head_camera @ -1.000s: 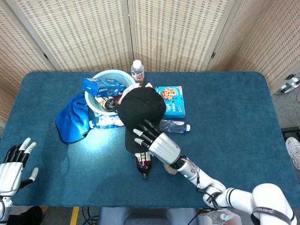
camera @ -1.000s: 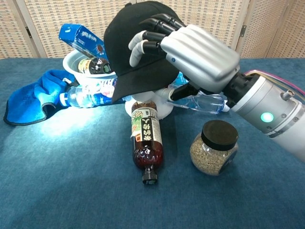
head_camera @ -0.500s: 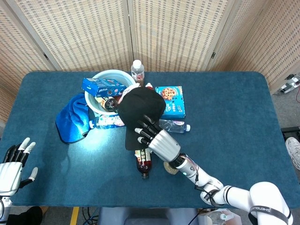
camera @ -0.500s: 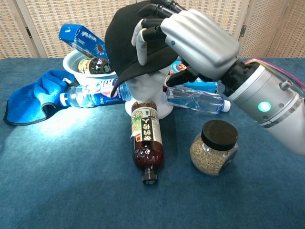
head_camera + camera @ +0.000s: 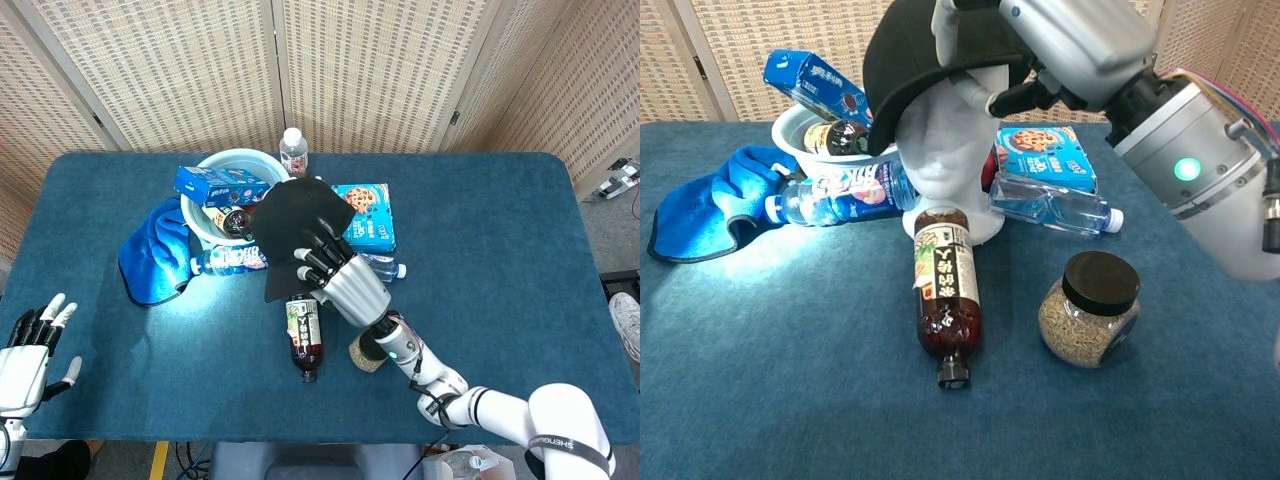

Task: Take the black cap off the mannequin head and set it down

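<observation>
Black cap (image 5: 930, 50): gripped at the crown by the right hand (image 5: 335, 275), tilted up, brim low toward the left, back edge seemingly just touching the mannequin head (image 5: 945, 150).
Right hand state: fingers curled into the cap fabric, thumb tucked under it, so the cap is held.
Left hand (image 5: 25, 350): well apart at the near left table edge, fingers spread, nothing held.
Key relation: mannequin head sits right below the held cap, so straight up clearance is probably needed before any sideways carry.
Below the hand: brown bottle (image 5: 945, 300) lying toward the camera, seed jar (image 5: 1090, 310) just right of it.
Nearer arm: right, by far.
Set-down: bare blue table (image 5: 760, 380) near left looks usable.
</observation>
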`<state>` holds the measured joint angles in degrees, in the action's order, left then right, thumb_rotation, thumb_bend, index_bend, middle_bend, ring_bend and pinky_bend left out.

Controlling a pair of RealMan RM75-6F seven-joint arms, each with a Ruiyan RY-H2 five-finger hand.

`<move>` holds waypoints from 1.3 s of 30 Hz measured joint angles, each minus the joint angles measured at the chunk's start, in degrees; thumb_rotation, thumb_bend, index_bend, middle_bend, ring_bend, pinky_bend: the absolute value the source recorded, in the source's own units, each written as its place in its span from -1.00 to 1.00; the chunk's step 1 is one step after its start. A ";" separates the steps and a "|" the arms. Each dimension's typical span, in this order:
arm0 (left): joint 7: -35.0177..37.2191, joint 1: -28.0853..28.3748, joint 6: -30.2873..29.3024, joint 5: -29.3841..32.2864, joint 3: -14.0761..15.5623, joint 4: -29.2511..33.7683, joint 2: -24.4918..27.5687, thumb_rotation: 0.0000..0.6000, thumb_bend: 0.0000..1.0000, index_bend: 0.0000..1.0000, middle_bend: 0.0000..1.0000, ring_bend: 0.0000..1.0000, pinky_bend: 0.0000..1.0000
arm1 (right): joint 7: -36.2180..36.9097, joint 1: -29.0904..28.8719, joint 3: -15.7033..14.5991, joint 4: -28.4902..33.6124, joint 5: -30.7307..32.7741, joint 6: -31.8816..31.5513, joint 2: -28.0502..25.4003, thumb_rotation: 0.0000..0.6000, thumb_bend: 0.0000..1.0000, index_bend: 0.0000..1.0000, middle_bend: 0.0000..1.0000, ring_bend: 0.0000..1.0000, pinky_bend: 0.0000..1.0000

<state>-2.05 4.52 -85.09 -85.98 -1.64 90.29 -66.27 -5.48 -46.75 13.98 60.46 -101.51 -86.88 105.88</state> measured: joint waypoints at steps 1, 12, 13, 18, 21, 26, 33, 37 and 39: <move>-0.01 -0.01 -0.04 -0.03 0.00 0.02 0.01 1.00 -0.25 -0.91 -1.00 -1.00 -1.00 | 0.04 -0.27 0.45 0.05 0.27 -0.22 0.05 1.00 -0.10 0.62 -0.24 -0.70 -1.00; -0.06 -0.09 -0.23 -0.35 0.14 0.24 0.06 1.00 -0.25 -0.91 -1.00 -1.00 -1.00 | -1.19 -2.93 3.90 -0.50 2.45 -0.92 0.26 1.00 -0.10 0.63 -0.22 -0.67 -1.00; -0.01 -0.09 -0.23 -0.36 0.16 0.22 0.04 1.00 -0.25 -0.91 -1.00 -1.00 -1.00 | -1.32 -3.32 4.33 -0.72 2.71 -0.88 0.27 1.00 -0.10 0.64 -0.21 -0.67 -1.00; 0.21 -0.15 -0.26 -0.33 0.18 0.05 0.00 1.00 -0.25 -0.91 -1.00 -1.00 -1.00 | -1.68 -5.10 6.30 -1.82 4.10 -0.59 0.33 1.00 -0.10 0.65 -0.21 -0.66 -1.00; 0.36 -0.12 -0.21 -0.33 0.17 -0.04 -0.04 1.00 -0.25 -0.91 -1.00 -1.00 -1.00 | -1.98 -6.37 7.57 -2.97 4.89 -0.41 0.39 1.00 -0.10 0.66 -0.19 -0.65 -1.00; 0.56 -0.09 -0.02 -0.27 0.21 -0.26 -0.13 1.00 -0.25 -0.91 -1.00 -1.00 -1.00 | -2.15 -8.58 9.74 -5.27 6.71 -0.18 0.67 1.00 -0.10 0.69 -0.17 -0.62 -1.00; 0.77 -0.17 -0.01 -0.14 0.25 -0.53 -0.15 1.00 -0.25 -0.91 -1.00 -1.00 -1.00 | -1.92 -11.31 11.66 -9.01 9.00 0.15 1.14 1.00 -0.10 0.69 -0.15 -0.61 -1.00; 1.00 -0.21 0.00 -0.12 0.27 -0.69 -0.14 1.00 -0.25 -0.91 -1.00 -1.00 -1.00 | -2.04 -12.48 12.53 -10.89 10.24 -0.21 1.32 1.00 -0.10 0.70 -0.15 -0.60 -1.00; 1.10 -0.22 0.04 -0.03 0.25 -0.73 -0.11 1.00 -0.25 -0.91 -1.00 -1.00 -1.00 | -2.10 -12.86 12.85 -11.56 10.88 -0.35 1.27 1.00 -0.10 0.70 -0.15 -0.60 -1.00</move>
<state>-0.95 4.30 -85.05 -86.01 -1.39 89.56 -66.38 -7.59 -59.61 26.83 48.90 -90.62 -87.23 107.15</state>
